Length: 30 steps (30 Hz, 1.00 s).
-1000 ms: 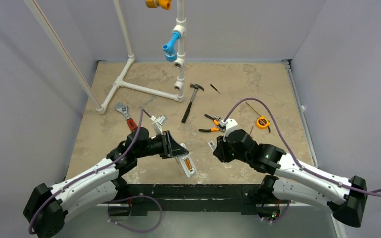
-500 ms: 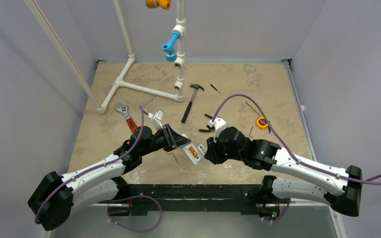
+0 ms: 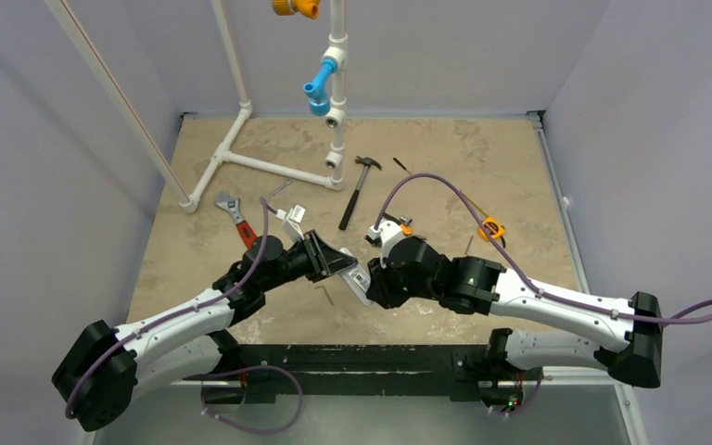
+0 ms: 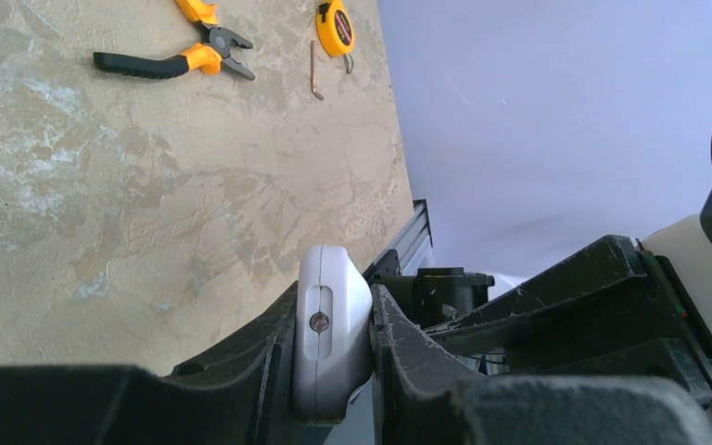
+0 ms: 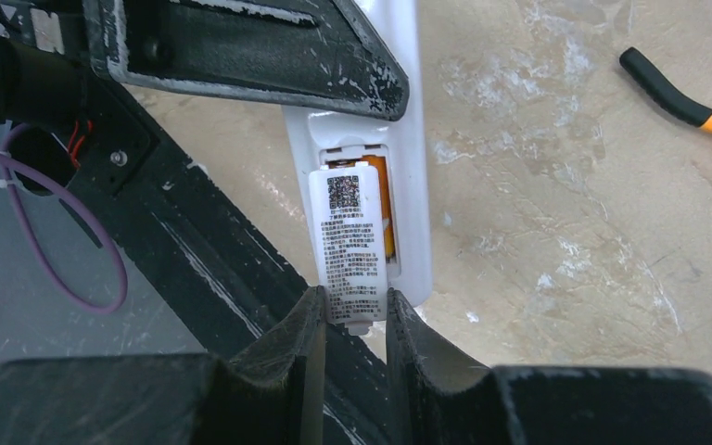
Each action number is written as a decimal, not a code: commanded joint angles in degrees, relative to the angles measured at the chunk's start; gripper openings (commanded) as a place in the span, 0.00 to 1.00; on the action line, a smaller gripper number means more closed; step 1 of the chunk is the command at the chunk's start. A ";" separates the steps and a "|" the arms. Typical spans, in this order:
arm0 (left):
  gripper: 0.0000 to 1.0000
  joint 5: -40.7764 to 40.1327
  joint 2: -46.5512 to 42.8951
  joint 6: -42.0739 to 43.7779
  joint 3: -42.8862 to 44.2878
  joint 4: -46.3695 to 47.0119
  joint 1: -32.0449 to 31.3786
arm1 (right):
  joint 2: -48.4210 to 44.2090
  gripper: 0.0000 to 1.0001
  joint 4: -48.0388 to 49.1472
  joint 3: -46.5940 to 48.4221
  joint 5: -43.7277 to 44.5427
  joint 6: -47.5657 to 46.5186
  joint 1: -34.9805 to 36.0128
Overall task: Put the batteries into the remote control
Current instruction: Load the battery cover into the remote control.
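The white remote control (image 4: 332, 334) is held above the table near its front edge, clamped edge-on in my shut left gripper (image 4: 334, 306). From above, the remote control (image 3: 357, 278) bridges the left gripper (image 3: 334, 264) and the right gripper (image 3: 371, 283). In the right wrist view the remote control (image 5: 410, 185) shows its back, with orange batteries (image 5: 387, 209) lying in the recess. A white battery cover (image 5: 348, 232) with printed label lies over most of the recess. My right gripper (image 5: 352, 311) is shut on the cover's near end.
Orange-handled pliers (image 4: 176, 60), a yellow tape measure (image 4: 336, 26) and a hex key (image 4: 316, 69) lie on the tan table beyond. A hammer (image 3: 357, 190), a red-handled wrench (image 3: 236, 218) and a white pipe frame (image 3: 269, 167) sit farther back. The black front rail (image 3: 371, 357) is just below.
The right arm has swung left and brought the cover onto the remote's back. The left arm moved the remote a little toward the back of the table early on, then held still.
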 commanded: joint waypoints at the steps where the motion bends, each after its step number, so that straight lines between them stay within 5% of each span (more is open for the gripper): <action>1: 0.00 0.01 -0.80 0.91 -0.64 4.24 -0.13 | 0.36 0.09 2.32 2.81 2.38 0.52 0.47; 30: 0.00 0.44 -1.94 0.60 -1.31 4.77 -0.13 | 3.93 0.10 3.87 3.21 3.24 1.55 0.49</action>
